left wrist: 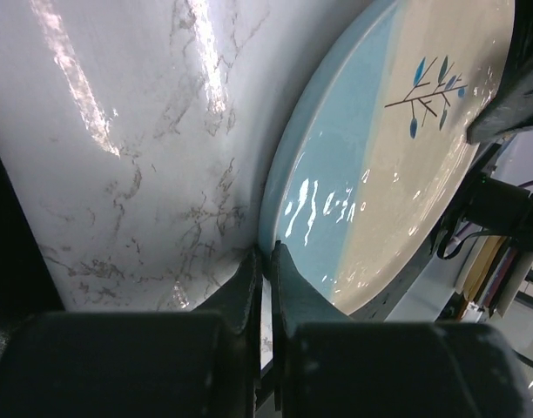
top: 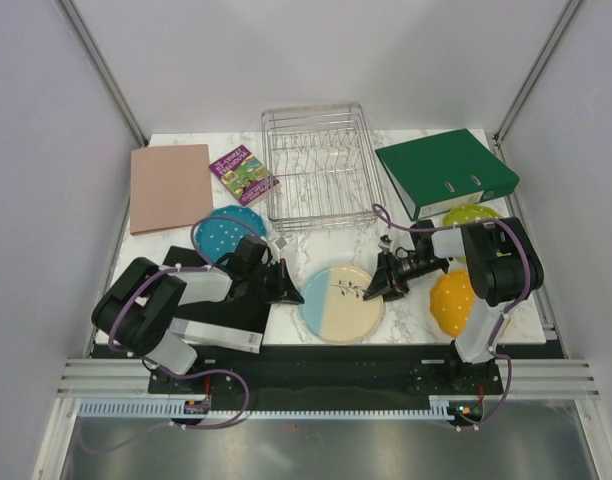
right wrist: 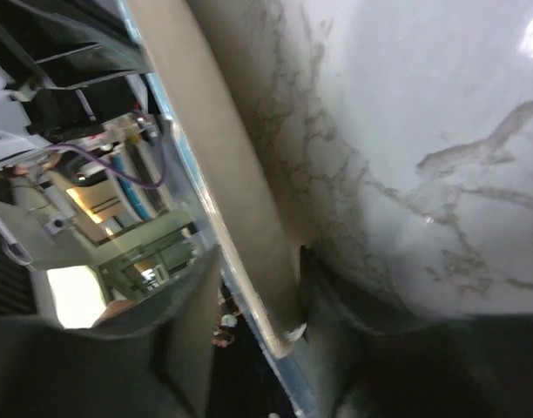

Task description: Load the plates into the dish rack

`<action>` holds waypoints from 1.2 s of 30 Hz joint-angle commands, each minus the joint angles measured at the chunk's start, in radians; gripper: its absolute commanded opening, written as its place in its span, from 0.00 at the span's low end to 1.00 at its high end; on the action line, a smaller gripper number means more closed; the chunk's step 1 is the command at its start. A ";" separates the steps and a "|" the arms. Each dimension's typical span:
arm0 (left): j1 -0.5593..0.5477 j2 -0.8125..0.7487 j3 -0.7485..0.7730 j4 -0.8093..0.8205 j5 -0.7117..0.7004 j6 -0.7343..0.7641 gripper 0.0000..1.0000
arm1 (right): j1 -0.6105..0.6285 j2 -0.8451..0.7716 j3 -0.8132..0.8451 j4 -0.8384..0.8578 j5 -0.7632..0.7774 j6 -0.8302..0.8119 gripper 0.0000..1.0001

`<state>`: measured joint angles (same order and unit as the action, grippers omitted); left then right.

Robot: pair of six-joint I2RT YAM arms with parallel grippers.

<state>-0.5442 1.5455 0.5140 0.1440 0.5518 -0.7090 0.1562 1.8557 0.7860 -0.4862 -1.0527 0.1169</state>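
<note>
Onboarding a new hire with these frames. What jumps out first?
The big cream-and-light-blue plate with its leaf sprig lies flat at the near middle of the table. The left pincer is closed at its left rim and the right pincer sits astride its right rim. Behind it stands the wire dish rack, with no plates in it, and a green binder to the rack's right.

4 plates: cream plate (top: 341, 303) between the two sets of jaws, blue plate (top: 229, 233) left of the left gripper (top: 294, 295), green plate (top: 473, 215) and orange plate (top: 453, 302) right of the right gripper (top: 374, 293). 1 rack (top: 316, 165), 1 binder (top: 446, 172), 1 booklet (top: 244, 173), 1 pink board (top: 171, 187) — all beyond the jaws.
</note>
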 commanded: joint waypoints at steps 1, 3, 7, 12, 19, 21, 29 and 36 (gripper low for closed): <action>-0.014 0.021 0.027 0.008 -0.023 -0.029 0.02 | 0.019 0.005 -0.007 0.043 0.101 -0.074 0.41; -0.014 0.010 0.029 -0.015 -0.044 -0.027 0.03 | 0.014 -0.033 -0.010 0.038 0.120 -0.071 0.31; -0.010 -0.018 0.073 -0.104 -0.088 0.018 0.32 | -0.013 -0.108 0.015 -0.049 0.149 -0.108 0.04; 0.004 -0.155 0.211 -0.294 -0.176 0.230 0.62 | -0.038 -0.278 0.136 -0.245 0.123 -0.193 0.00; 0.030 -0.384 0.451 -0.523 -0.145 0.384 0.66 | -0.024 -0.333 0.602 -0.696 0.100 -0.511 0.00; 0.035 -0.401 0.512 -0.523 -0.194 0.451 0.71 | -0.024 -0.291 0.744 -0.803 0.102 -0.549 0.00; 0.110 -0.263 0.603 -0.417 -0.578 0.594 0.79 | -0.024 -0.050 1.327 -0.498 0.302 -0.229 0.00; 0.185 -0.252 0.552 -0.380 -0.504 0.471 0.77 | -0.012 0.043 1.420 0.027 0.719 0.088 0.00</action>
<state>-0.3939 1.3262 1.0981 -0.2817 0.0414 -0.1978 0.1345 1.8832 2.1403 -0.8726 -0.5919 -0.0277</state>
